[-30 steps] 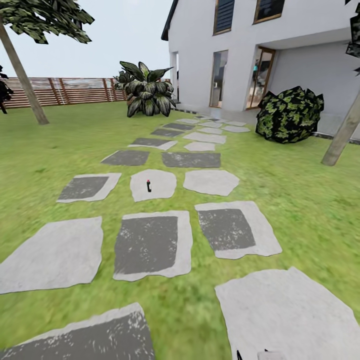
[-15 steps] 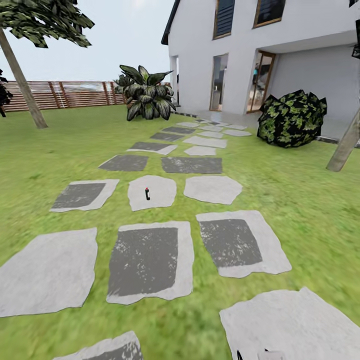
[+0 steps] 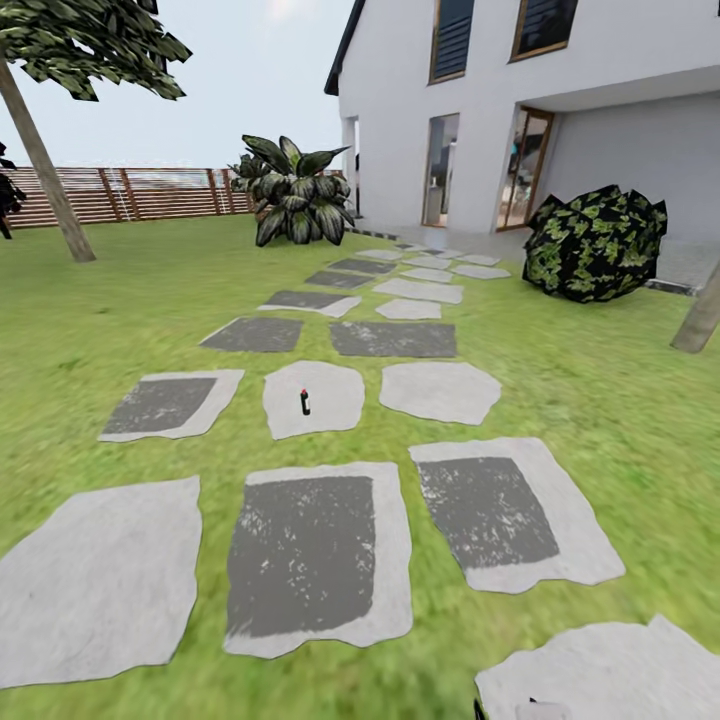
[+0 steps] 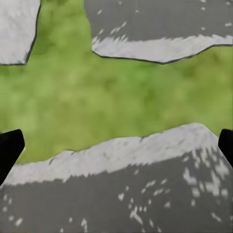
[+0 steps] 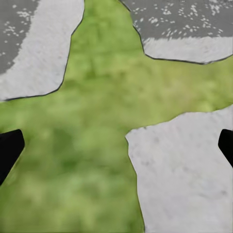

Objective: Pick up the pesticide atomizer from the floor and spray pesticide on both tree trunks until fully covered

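— Position of the pesticide atomizer (image 3: 304, 402): where is it placed relative to the hands?

— It is seen in the head view standing on a pale rounded paving stone (image 3: 313, 398), ahead of the robot and a little to its left of centre, well apart from both hands. A large dark-centred slab (image 3: 315, 553) lies between the robot and that stone.

— How is its long axis set?

— Upright, as far as can be judged; it is small at this range, a dark body with a red top.

— Which hand is nearer?

— The left hand is judged slightly nearer, since the atomizer lies left of the midline, though the margin is small. Ground must be covered first before either arm can reach.

— And the hands themselves?

— The left hand (image 4: 116, 143) is held spread, its dark fingertips at opposite edges of the left wrist view, nothing between them, pointed down at stone and grass (image 4: 121, 97). The right hand (image 5: 116, 143) is likewise spread and empty, aimed down at the lawn beside a pale slab.

— The trees?

— One tree trunk (image 3: 45, 170) is seen far left by the fence (image 3: 170, 190), another trunk (image 3: 700, 320) at the right edge.
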### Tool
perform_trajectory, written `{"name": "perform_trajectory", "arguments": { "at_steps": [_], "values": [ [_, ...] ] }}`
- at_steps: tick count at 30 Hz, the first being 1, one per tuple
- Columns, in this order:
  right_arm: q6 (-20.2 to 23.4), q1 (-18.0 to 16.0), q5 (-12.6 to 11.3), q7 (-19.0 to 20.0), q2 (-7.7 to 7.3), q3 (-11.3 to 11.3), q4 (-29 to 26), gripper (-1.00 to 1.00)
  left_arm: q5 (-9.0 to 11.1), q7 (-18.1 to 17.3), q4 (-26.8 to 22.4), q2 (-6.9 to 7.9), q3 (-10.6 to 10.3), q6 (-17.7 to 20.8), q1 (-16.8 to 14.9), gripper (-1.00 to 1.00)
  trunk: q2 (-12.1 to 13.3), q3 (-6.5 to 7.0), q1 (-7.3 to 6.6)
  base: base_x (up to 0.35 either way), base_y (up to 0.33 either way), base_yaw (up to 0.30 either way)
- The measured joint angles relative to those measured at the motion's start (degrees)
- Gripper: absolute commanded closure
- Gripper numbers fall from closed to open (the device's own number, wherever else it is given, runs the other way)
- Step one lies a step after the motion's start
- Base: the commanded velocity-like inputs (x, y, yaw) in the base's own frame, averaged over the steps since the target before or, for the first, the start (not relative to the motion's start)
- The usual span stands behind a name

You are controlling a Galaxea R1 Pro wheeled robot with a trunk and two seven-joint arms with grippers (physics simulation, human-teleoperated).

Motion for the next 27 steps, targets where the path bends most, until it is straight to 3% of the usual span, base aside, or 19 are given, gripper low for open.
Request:
{"name": "perform_trajectory", "arguments": {
  "at_steps": [27],
  "values": [
    [0.00, 0.01, 0.00, -0.05, 0.00, -0.07, 0.05, -1.00, 0.00, 0.03, 0.01, 0.09, 0.00, 0.03, 0.00, -1.00, 0.00, 0.00, 0.00, 0.235, 0.269, 0.000]
  ]
}}
